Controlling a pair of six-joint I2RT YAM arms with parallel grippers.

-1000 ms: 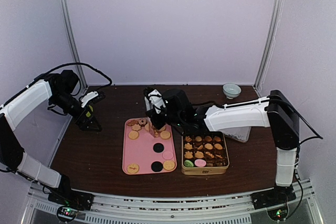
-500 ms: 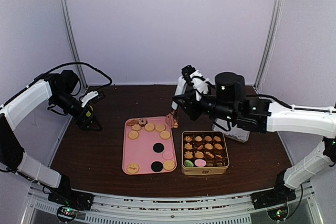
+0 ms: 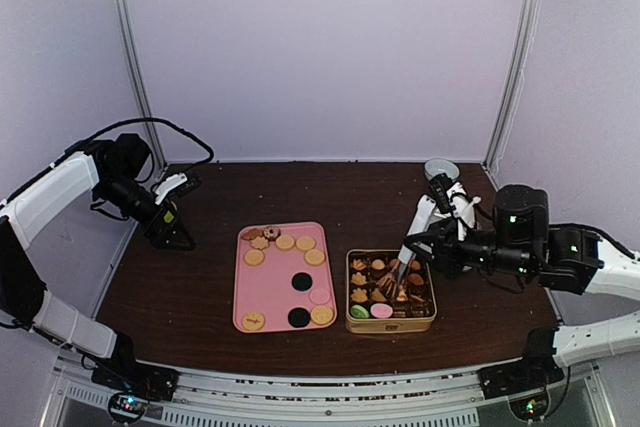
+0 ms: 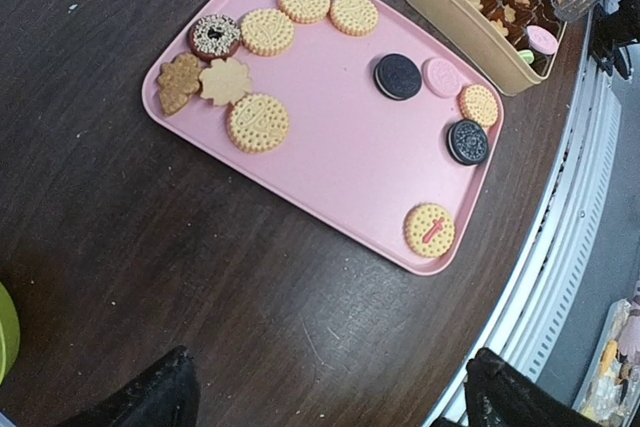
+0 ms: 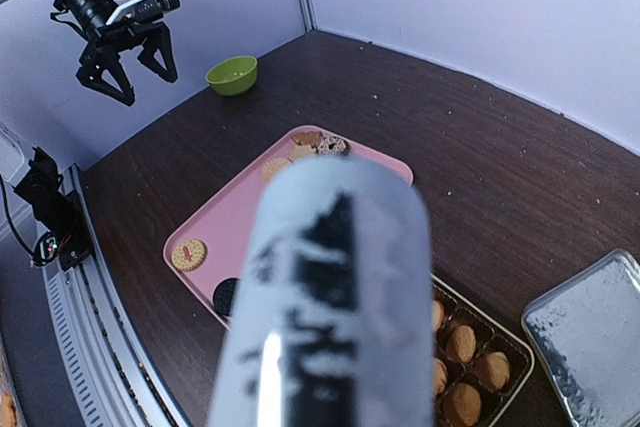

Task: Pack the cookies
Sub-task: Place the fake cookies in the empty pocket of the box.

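Cookies [image 4: 257, 122]: tan rounds, black and pink discs.

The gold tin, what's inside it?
In the tin sit rows of tan cookies, plus one green and one pink. The tongs poking in hide a few spots.

Left hand [image 3: 175, 237] wide open, right hand [image 3: 428, 244] clenched.

Dark brown table [image 3: 200, 287], crumb-flecked, bearing: pink tray [image 4: 330, 167] ahead of the left gripper [image 4: 328, 377] fingers [image 4: 150, 402]; gold tin [image 4: 450, 7] beyond the tray; green bowl [image 5: 232, 74] just outside one finger; silver lid [image 5: 590, 337] and pale bowl [image 3: 441, 171] well apart from them.
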